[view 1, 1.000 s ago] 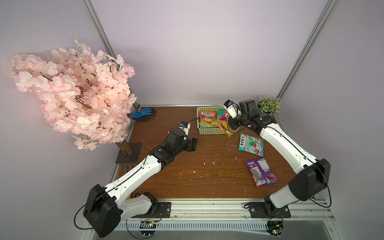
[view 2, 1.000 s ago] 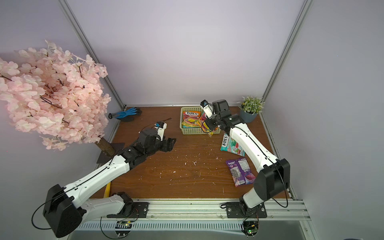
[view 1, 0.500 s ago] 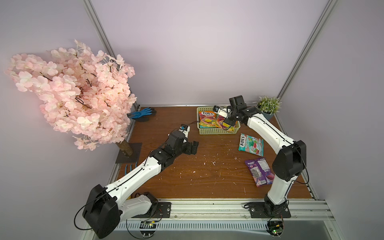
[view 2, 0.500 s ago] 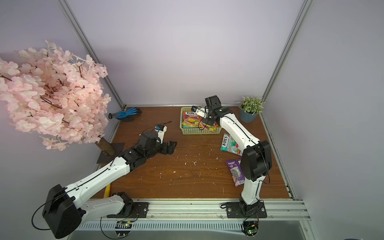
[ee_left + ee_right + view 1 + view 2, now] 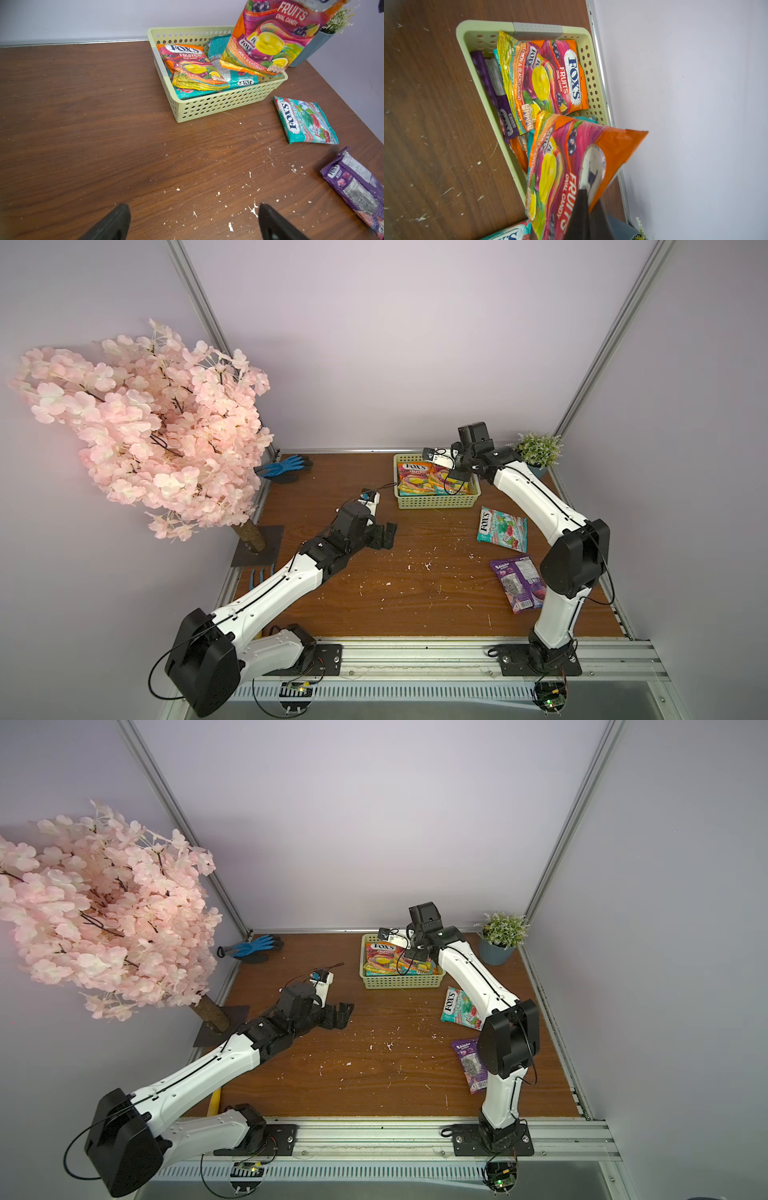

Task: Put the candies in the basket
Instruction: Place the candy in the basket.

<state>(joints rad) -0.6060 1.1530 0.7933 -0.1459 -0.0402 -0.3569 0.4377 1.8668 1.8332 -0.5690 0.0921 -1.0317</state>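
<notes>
With right gripper (image 5: 584,193) clamped, seemingly at the top edge, on orange crinkly plastic candy bag (image 5: 268,37), lower bag inside pale yellow-green perforated plastic basket (image 5: 218,99) beneath it before releasing; left gripper (image 5: 193,207) jaws apart.

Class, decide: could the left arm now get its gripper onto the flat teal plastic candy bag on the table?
Probably yes. The left gripper is open and empty, and only open brown wooden table lies between it and the teal candy bag, though the right arm's white forearm passes close.
</notes>
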